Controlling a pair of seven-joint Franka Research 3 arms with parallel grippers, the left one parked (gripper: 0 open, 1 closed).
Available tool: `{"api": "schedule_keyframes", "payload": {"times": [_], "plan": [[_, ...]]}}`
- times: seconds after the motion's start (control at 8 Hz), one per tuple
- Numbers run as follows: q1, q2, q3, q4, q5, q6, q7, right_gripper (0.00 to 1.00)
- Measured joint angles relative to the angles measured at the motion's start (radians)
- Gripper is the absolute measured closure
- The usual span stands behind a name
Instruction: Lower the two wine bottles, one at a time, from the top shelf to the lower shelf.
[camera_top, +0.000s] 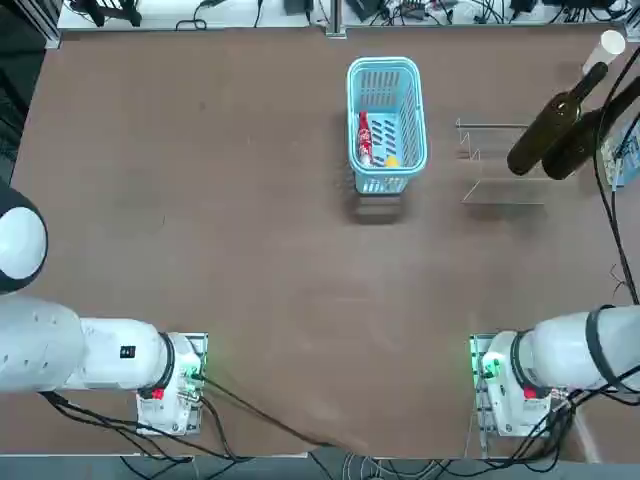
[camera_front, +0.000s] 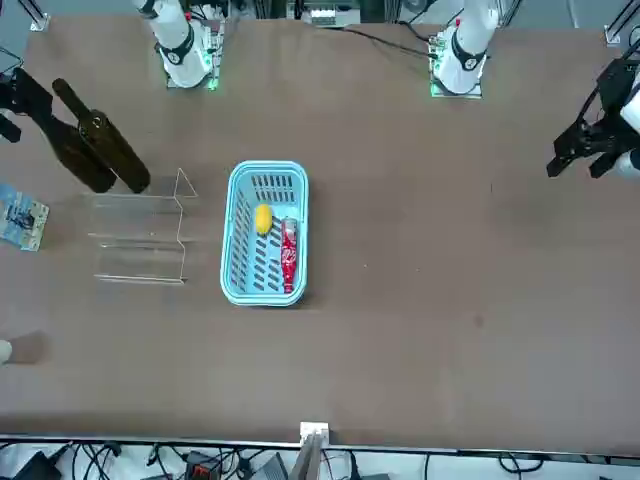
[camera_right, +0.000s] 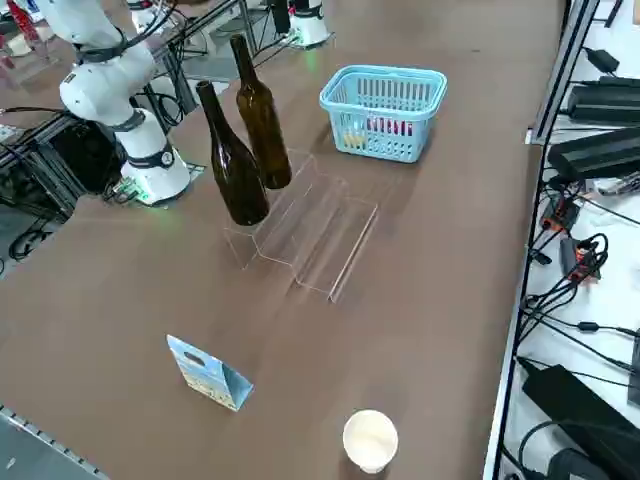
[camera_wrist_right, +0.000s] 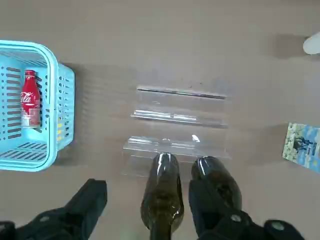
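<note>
Two dark wine bottles stand upright side by side on the top shelf (camera_right: 283, 203) of the clear acrylic stand. One is (camera_right: 233, 160) and the other (camera_right: 261, 115), also seen as bottle (camera_wrist_right: 161, 197) and bottle (camera_wrist_right: 216, 177). The lower shelf (camera_right: 343, 243) is bare. My right gripper (camera_wrist_right: 149, 192) hangs above the bottles, open wide. In the wrist view its black fingers (camera_wrist_right: 89, 202) stand on either side of one bottle, and the second bottle lies just outside the other finger. I cannot tell whether the fingers touch glass. In the front view the gripper (camera_front: 18, 98) shows at the left edge by the necks.
A light-blue basket (camera_top: 386, 70) holding a red bottle (camera_top: 365, 138) and a yellow item (camera_front: 262, 218) stands beside the stand. A small blue card (camera_right: 208, 372) and a paper cup (camera_right: 370, 438) sit beyond the stand, near the table's edge. Cables run past that edge.
</note>
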Motion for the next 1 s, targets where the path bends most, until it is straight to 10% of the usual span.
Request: {"api": "schedule_keyframes", "payload": {"times": [1.0], "plan": [[-0.001, 0.000, -0.003, 0.000, 0.000, -0.010, 0.001, 0.00]]}}
